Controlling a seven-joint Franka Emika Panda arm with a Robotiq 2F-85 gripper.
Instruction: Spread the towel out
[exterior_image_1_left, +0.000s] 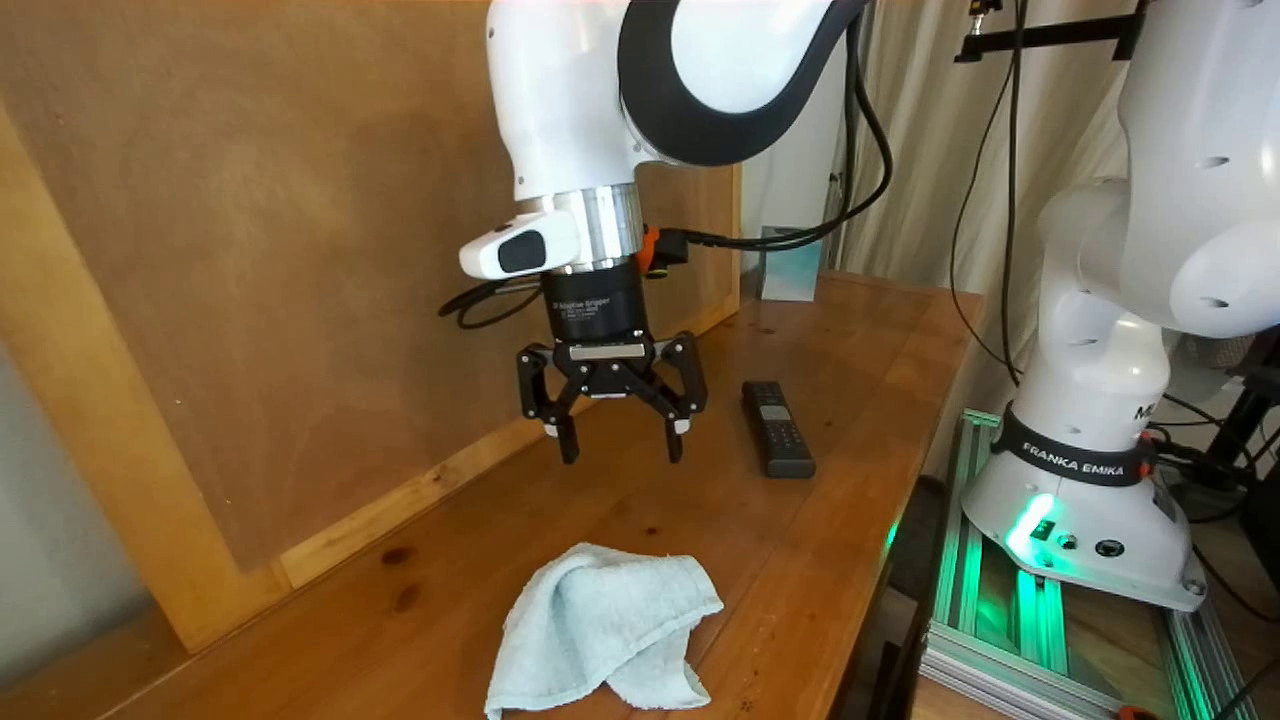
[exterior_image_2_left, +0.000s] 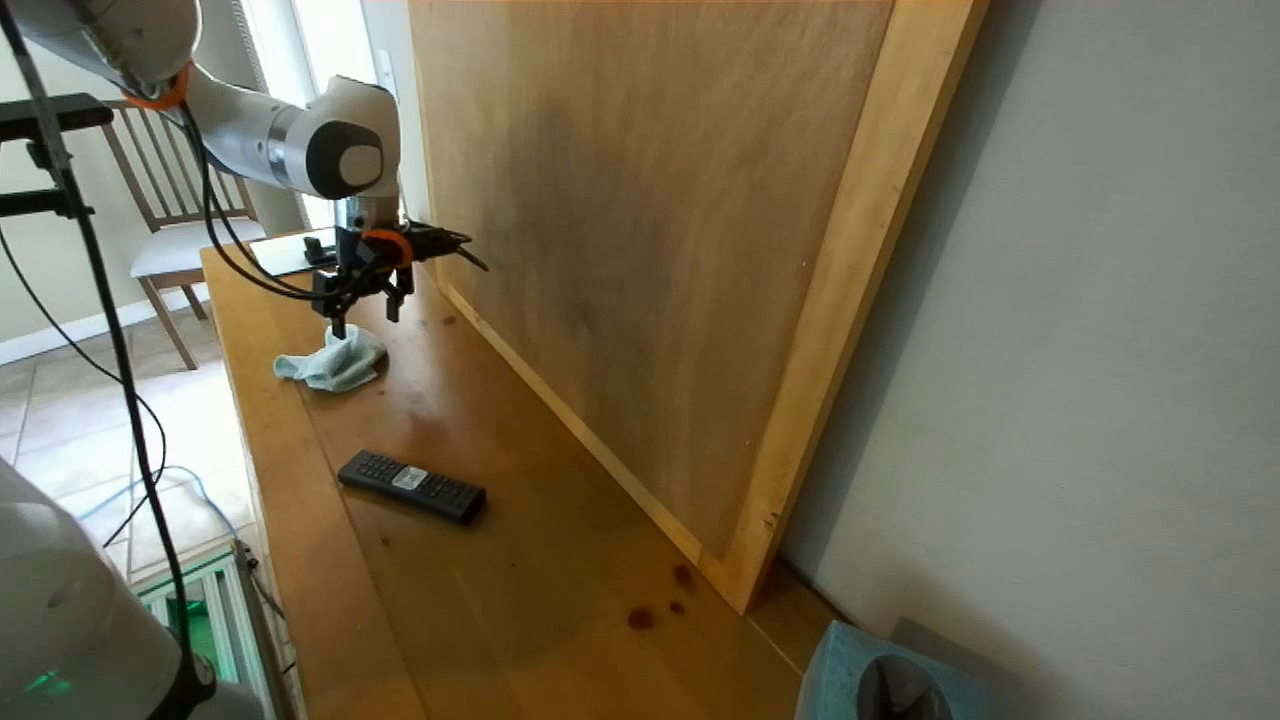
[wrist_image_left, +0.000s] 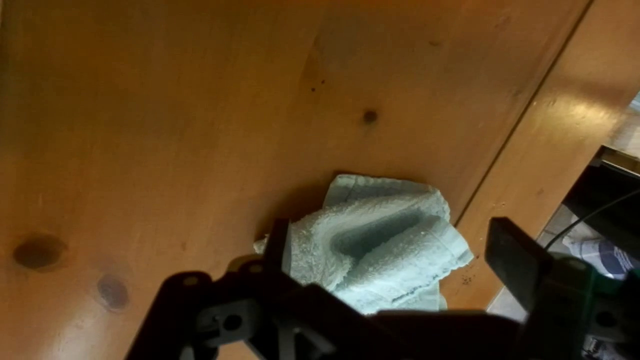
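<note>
The gripper hangs over the wooden table, pointing down, its grip released and its fingers parted wide. Seen between those fingers in the wrist view, the pale blue towel lies on the table, across a seam between planks. It is a soft, rumpled heap, fuzzy, with a flat stitched hem and a deep slanting fold. One corner points toward the table edge beside the robot base; another trails away from the black remote. Bunched like this, its long axis cannot be told. Buttons face up on the remote. A wooden panel stands along the table's opposite side, and a blue box sits at one end.
</note>
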